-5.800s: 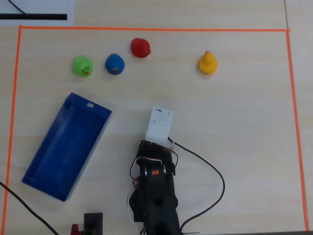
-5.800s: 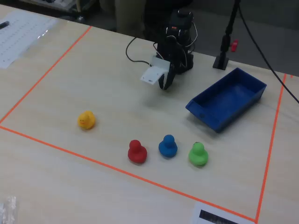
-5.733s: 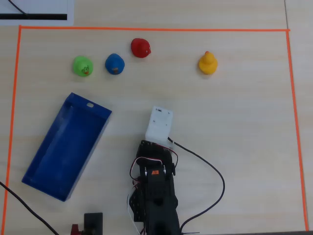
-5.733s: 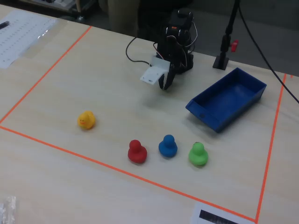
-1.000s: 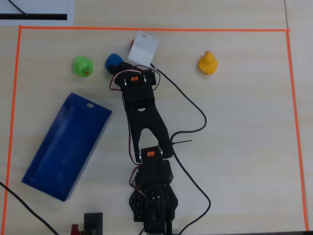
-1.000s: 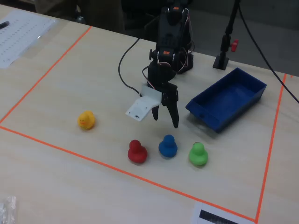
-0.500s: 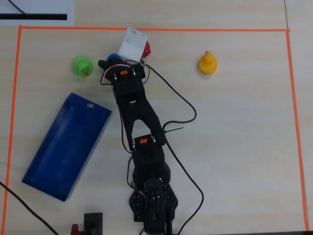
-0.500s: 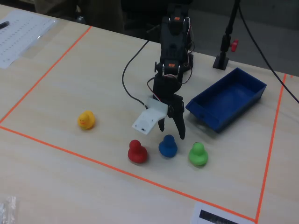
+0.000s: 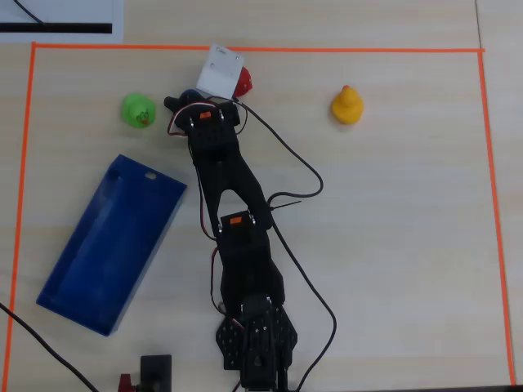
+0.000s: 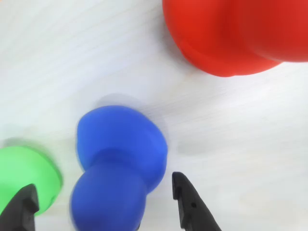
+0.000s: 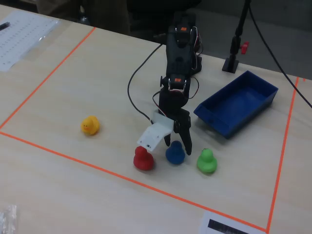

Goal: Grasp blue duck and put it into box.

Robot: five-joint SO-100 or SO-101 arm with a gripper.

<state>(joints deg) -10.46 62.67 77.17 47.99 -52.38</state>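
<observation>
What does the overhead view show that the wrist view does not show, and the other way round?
Only the overhead view shows the yellow duck, the blue box, the orange tape border and the arm's whole length.

Only the wrist view shows the blue duck clearly, standing between the two open fingertips of the gripper; from overhead the gripper hides nearly all of it.

Both show the green duck and the red duck, each only in part in the wrist view.
</observation>
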